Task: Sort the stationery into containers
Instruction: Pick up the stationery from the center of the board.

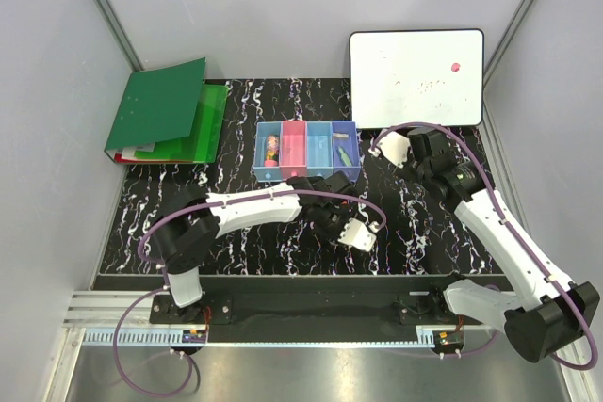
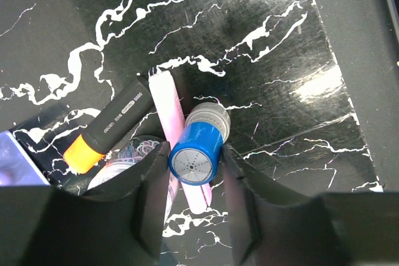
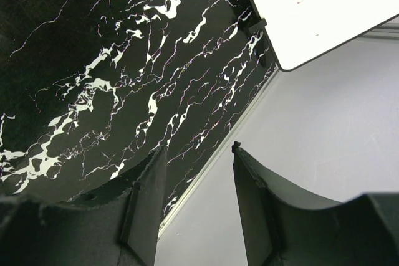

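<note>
Left wrist view: left gripper (image 2: 192, 154) astride a blue cylinder (image 2: 202, 130), lower centre of frame
Fingers hug its sides; whether they pinch cannot be told. Orange-capped stick (image 2: 109, 130) and pink marker (image 2: 168, 101) lie just left. Right gripper (image 3: 198, 151) fingers spread apart

Left gripper (image 2: 194, 157) flanking a blue cylinder (image 2: 198, 144); pink stick (image 2: 167, 101) and orange-capped marker (image 2: 112, 126) alongside, on the tabletop (image 2: 280, 60).

Four bins (image 1: 306, 151) stand side by side in a row, some holding items. Loose nearby lie an orange-capped marker (image 2: 112, 126) and a pink stick (image 2: 167, 101). A blue cylinder (image 2: 198, 144) stands upright beside the stick.
</note>
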{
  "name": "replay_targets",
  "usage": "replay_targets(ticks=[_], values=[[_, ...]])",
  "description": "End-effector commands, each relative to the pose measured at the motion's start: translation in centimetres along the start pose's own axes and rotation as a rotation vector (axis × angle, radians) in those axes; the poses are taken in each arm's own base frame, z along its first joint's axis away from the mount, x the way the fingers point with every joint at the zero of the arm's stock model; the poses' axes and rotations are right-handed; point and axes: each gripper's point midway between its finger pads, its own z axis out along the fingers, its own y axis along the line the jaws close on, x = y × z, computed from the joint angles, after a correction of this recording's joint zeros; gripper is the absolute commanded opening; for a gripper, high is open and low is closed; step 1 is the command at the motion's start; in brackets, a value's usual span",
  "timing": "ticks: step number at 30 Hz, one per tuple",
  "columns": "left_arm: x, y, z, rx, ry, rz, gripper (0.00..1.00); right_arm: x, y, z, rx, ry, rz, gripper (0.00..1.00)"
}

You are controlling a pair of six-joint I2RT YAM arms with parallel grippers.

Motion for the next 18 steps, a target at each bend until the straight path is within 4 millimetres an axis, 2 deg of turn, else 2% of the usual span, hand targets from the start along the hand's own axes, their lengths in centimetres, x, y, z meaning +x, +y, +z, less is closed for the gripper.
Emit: replay_targets(ticks=[1, 3, 5, 6, 10, 13, 18], values=[[-1.4, 0.5, -0.1, 0.006, -0.050, 0.005, 0.30, -0.2, -0.9, -0.4, 0.041, -0.027, 0.019, 0.53], [-1.4, 0.5, 0.0, 0.007, -0.048, 0.002, 0.20, -0.2, -0.9, -0.5, 0.043, -0.028, 0.019, 0.53], [-1.5, 0.5, 0.0, 0.006, -0.048, -0.002, 0.04, -0.2, -0.9, -0.4, 0.042, -0.026, 0.018, 0.53], [-1.6, 0.6, -0.1, 0.001, -0.046, -0.001, 0.00, -0.1, -0.9, -0.4, 0.041, -0.025, 0.018, 0.53], [-1.9, 0.9, -0.8, -0.020, -0.047, -0.016, 0.00, 0.4, -0.7, -0.4, 0.044, -0.012, 0.019, 0.53], [-2.1, 1.1, -2.2, -0.048, -0.039, -0.026, 0.00, 1.0, -0.2, -0.3, 0.040, -0.006, 0.022, 0.53], [-3.0, 1.4, -6.2, -0.123, -0.043, -0.039, 0.00, 1.6, 0.3, -0.2, 0.035, 0.002, 0.016, 0.54]])
